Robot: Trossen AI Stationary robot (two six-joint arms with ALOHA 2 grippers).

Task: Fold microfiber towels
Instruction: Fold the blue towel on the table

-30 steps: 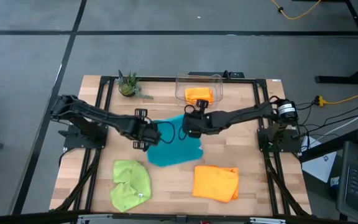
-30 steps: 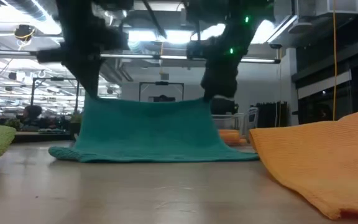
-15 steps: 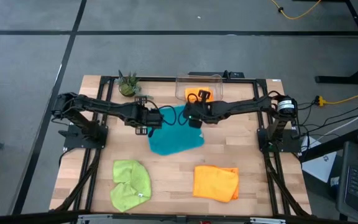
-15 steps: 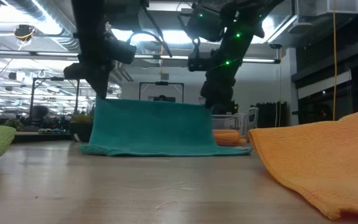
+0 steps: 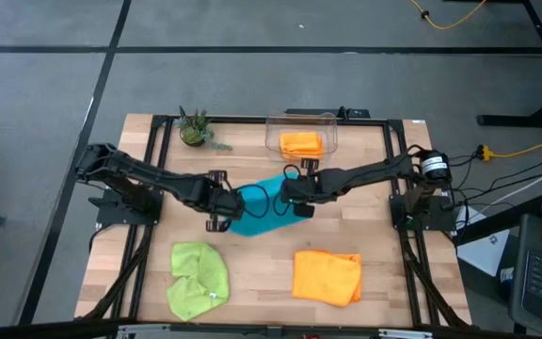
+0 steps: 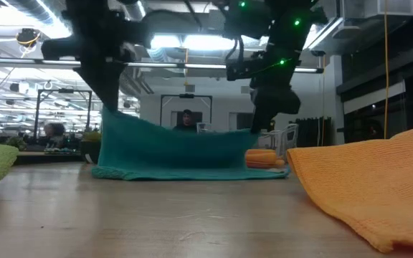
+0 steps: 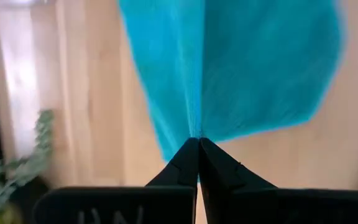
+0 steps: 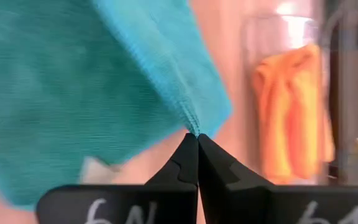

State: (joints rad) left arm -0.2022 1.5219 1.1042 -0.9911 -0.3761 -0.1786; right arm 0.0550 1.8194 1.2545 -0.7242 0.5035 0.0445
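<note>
1. Teal towel: mid-table, one edge lifted, the rest lying on the wood.
2. Left gripper: fingers pinched tight on one lifted corner.
3. Right gripper: likewise closed on the other corner.
4. Lime towel, orange towel: near edge, unfolded.
5. Second orange towel: in bin.
6. Risks: thin corner grips may slip; the sagging lifted edge may land skewed; uneven arm travel could bunch the cloth.
</note>
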